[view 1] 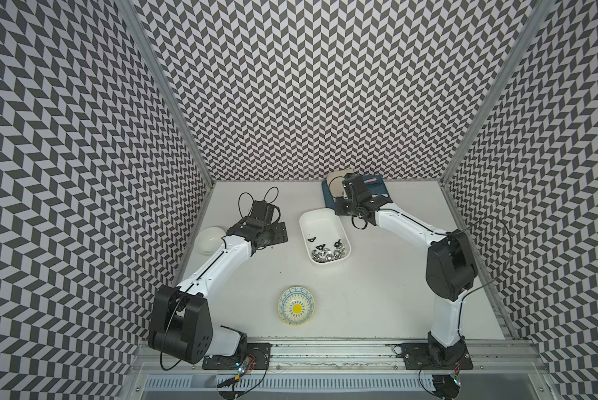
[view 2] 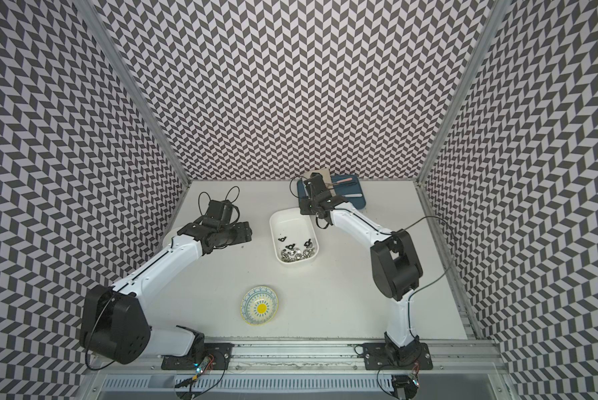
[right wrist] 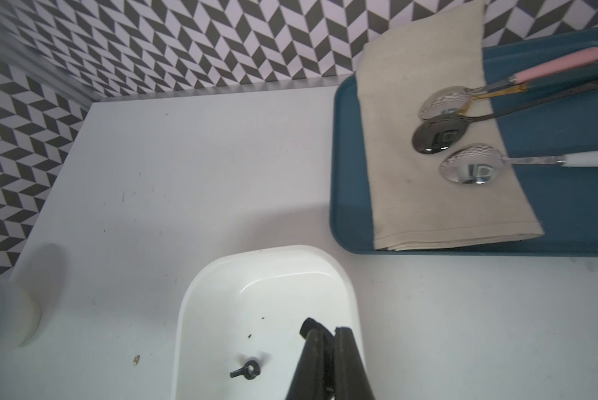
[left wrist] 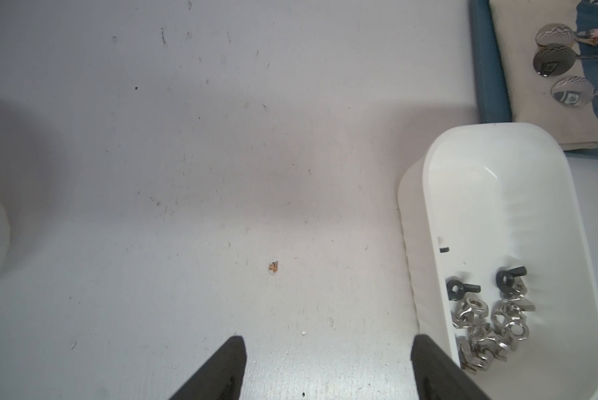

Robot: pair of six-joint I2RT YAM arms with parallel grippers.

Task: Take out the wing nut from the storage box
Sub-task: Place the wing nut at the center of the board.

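1. Closest in the right wrist view are the two black fingers of the right gripper [right wrist: 327,332]. They are clenched on a small black wing nut [right wrist: 306,327], and one wing of it sticks out beside the fingertips.
2. That gripper sits over the white, shallow, rectangular plastic storage box [right wrist: 256,294] with rounded corners, at its end nearest the tray. The held nut is clear of the box floor.
3. One loose black nut [right wrist: 245,370] lies on the box floor just beside the fingers.
4. In both top views the storage box [view 1: 314,221] [view 2: 288,221] lies on the white table [view 1: 377,294] between the two arms. A heap of silver wing nuts [view 1: 325,255] [view 2: 295,255] fills the end nearer the arm bases, and a few more black ones lie at the heap's far edge.
5. The left gripper [left wrist: 328,346] is released, with its jaws wide apart over bare table. It is just beside the long side of the box, and in the left wrist view one finger overlaps the rim.
6. A flat dark-blue rectangular tray [right wrist: 567,207] lies at the far edge of the table, near the box but apart from it. It carries a folded beige cloth [right wrist: 429,207].
7. Four metal spoons rest with their bowls on the cloth: a pink-handled one [right wrist: 443,100], a gold one partly under it, a dark one [right wrist: 436,136] and a white-handled one [right wrist: 470,168].
8. A round bowl with a blue pattern and a yellow sun [view 1: 296,305] stands near the front rail, well apart from the box.
9. A plain round white bowl [view 1: 209,239] sits by the left wall, partly hidden by the left arm.
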